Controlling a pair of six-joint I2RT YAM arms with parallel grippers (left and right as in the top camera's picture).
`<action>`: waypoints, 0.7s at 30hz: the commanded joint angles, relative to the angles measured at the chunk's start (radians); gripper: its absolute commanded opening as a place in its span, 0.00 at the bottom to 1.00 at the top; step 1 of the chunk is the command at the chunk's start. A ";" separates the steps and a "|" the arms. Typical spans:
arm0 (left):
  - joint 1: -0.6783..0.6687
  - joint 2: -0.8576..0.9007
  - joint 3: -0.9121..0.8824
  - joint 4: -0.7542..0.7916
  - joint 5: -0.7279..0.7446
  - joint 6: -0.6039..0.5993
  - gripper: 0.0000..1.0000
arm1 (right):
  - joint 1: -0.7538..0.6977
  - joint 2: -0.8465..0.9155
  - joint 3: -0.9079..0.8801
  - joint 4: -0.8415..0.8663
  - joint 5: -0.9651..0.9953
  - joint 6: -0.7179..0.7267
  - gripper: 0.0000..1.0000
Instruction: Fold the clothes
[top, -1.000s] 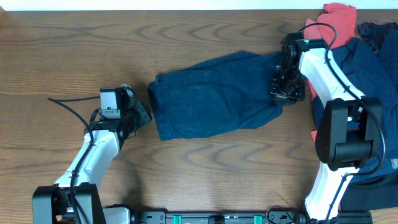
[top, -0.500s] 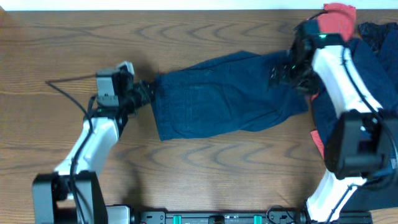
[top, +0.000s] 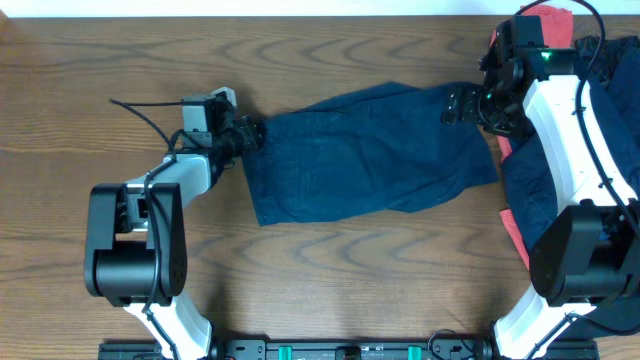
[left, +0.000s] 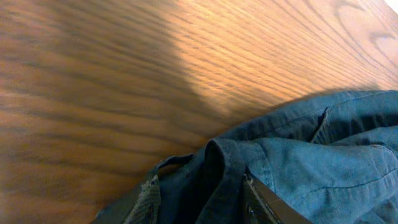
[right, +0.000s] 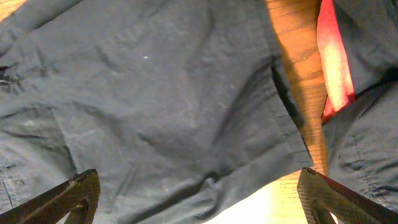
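The dark navy shorts (top: 360, 150) lie spread across the middle of the table, long side left to right. My left gripper (top: 245, 135) is at their left edge. In the left wrist view a raised fold of the shorts (left: 311, 155) stands between the fingers of the left gripper (left: 202, 202), which are partly open and straddle it. My right gripper (top: 468, 105) hovers over the right end, wide open and holding nothing. In the right wrist view the shorts (right: 155, 93) fill the space under the right gripper (right: 199, 202), with a hem corner near its right finger.
A pile of other clothes lies at the right edge: a coral-red garment (top: 545, 20) (right: 333, 68) under dark navy ones (top: 600, 110) (right: 367, 143). Bare wood table (top: 330, 290) shows in front of and behind the shorts. A black cable (top: 150, 115) trails off the left arm.
My left gripper has moved up and right onto the shorts' left edge. My right gripper has opened, let go of the right end and moved back towards the far right.
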 joint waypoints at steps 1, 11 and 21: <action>-0.027 -0.004 0.019 0.012 0.030 0.017 0.38 | 0.008 0.001 0.006 0.000 -0.005 -0.016 0.99; -0.018 -0.049 0.019 0.016 0.080 -0.002 0.36 | 0.008 0.001 0.006 0.016 -0.005 -0.016 0.96; -0.020 -0.055 0.019 0.040 0.079 -0.002 0.44 | 0.010 0.001 0.006 0.013 -0.005 -0.016 0.96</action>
